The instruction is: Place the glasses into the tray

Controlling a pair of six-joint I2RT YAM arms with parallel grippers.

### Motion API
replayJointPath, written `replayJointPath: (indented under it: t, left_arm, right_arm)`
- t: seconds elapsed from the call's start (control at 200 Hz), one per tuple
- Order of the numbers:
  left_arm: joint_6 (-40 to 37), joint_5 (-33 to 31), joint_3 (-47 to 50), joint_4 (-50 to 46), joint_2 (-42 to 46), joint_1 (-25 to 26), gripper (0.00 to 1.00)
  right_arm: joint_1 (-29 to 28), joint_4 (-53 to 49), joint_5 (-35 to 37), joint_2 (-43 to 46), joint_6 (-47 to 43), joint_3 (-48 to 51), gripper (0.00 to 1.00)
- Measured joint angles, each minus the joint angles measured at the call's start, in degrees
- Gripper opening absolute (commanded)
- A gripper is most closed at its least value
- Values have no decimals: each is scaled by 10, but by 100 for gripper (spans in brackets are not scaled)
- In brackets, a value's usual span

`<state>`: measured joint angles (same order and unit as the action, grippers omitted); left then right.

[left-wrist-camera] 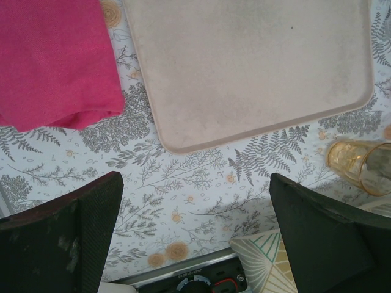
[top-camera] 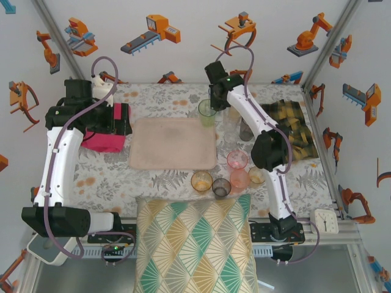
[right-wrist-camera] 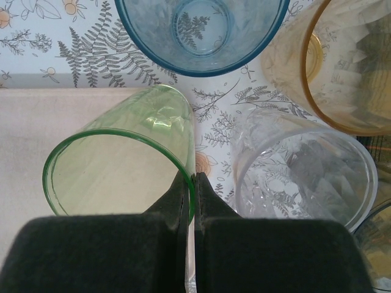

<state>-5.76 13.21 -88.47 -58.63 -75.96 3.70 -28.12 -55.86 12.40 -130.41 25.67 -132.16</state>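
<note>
tray (top-camera: 165, 152): pale pink-beige, mid-table. No glass is seen standing in it.
right gripper (right-wrist-camera: 194, 186): pinched shut on the rim wall of the green glass (right-wrist-camera: 122, 165), one finger inside the mouth and one outside.
green glass position: at the tray's far right corner, mouth shown over the tray edge. Whether the base sits on the tray or on the tablecloth (left-wrist-camera: 195, 165) cannot be told.
left gripper (left-wrist-camera: 195, 189): jaws spread wide, nothing held. It is hung over bare tablecloth just near of the tray's near edge, with the pink cloth (left-wrist-camera: 55, 61) off to the left.
far group: blue glass (right-wrist-camera: 201, 30), amber tumbler (right-wrist-camera: 342, 73) and clear glass (right-wrist-camera: 305, 165) are set just beside the green glass, all off the tray.
near cluster: amber glass (top-camera: 201, 181), grey glass (top-camera: 221, 187), pink glass (top-camera: 237, 160), peach glass (top-camera: 239, 178) and small amber glass (top-camera: 256, 176) are grouped off the tray's near right corner, on the tablecloth.
done: nothing can be counted as placed yet.
step in hand: judged to be the first placement, the green glass.
left to do: set-down and release of the green glass, then every other glass listed. Task is judged to be at its start.
</note>
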Motion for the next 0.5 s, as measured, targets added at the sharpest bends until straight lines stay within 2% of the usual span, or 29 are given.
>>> replayJointPath:
  t: [0.3,0.501]
  left_arm:
    - [0,1,0,1,0,0,97]
    - [0,2,6,4,0,0,97]
  right_arm:
    - [0,3,-13,0,4,12,3]
    - [0,5,-16,0,9,14,15]
